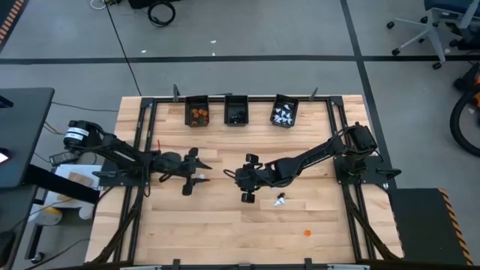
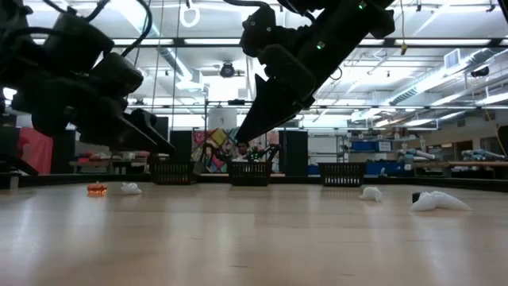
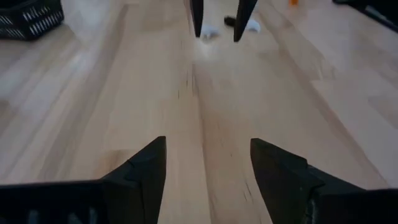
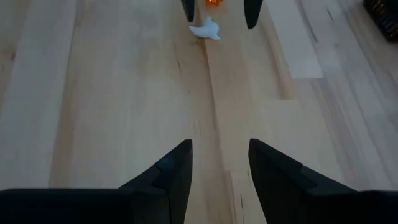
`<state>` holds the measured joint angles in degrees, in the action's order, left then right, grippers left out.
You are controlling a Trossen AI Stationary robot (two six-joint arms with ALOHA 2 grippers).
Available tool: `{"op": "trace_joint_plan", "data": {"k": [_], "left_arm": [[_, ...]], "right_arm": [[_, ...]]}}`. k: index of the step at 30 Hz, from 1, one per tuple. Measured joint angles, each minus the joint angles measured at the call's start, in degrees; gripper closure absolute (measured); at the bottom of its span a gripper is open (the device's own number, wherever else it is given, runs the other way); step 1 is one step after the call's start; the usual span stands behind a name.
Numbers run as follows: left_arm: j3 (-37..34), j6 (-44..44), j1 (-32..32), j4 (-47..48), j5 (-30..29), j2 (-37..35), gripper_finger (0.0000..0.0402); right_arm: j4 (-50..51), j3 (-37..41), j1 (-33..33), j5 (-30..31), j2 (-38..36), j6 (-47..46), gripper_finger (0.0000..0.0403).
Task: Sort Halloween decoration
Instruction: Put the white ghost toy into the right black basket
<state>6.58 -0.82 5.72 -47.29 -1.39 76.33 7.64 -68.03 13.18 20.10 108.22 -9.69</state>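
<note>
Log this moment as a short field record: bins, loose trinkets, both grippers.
bins: three black bins in a row at the table's far edge
bin contents: orange pieces in the left one, dark in the middle, white in the right
loose trinkets: a white and an orange one by the left gripper; white trinket beside the right gripper; orange trinket nearer the front edge
left gripper: open, empty, above a white trinket left of centre
right gripper: open, empty, mid-table
table: light wood

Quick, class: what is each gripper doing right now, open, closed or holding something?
Left gripper: open, holding nothing, above a white trinket on the table.
Right gripper: open, holding nothing, above the table.
</note>
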Motion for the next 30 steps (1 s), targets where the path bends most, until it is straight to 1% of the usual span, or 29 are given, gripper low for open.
{"op": "trace_joint_plan", "data": {"k": [4,8,12,16,21,26,30], "left_arm": [[-0.5,0.0,0.0,-4.9,-1.2,4.0,0.0191],[0.5,0.0,0.0,-7.2,-1.4,10.3,0.0191],[0.4,0.2,0.0,-7.9,-1.4,14.2,0.0191],[-0.9,0.2,0.0,-10.9,-0.6,15.3,0.0191],[-6.3,0.3,-0.1,-22.2,-0.4,15.3,0.0196],[-5.9,0.8,0.7,-22.0,1.1,16.3,0.0204],[-6.2,1.8,0.8,-21.8,0.9,16.4,0.0205]], "right_arm": [[-1.7,0.0,-0.6,-0.2,0.0,0.9,0.0241],[-1.8,0.0,-1.1,-0.5,0.0,1.2,0.0241],[2.1,0.1,-1.0,-0.2,-0.4,1.9,0.0241],[3.5,0.0,-1.0,0.3,-1.4,1.8,0.0241],[3.1,0.0,-1.1,0.0,-1.4,1.8,0.0241],[1.2,0.0,-1.3,-0.2,-1.4,2.1,0.0241],[0.9,0.0,-1.4,-0.5,-1.4,2.1,0.0241]]}}
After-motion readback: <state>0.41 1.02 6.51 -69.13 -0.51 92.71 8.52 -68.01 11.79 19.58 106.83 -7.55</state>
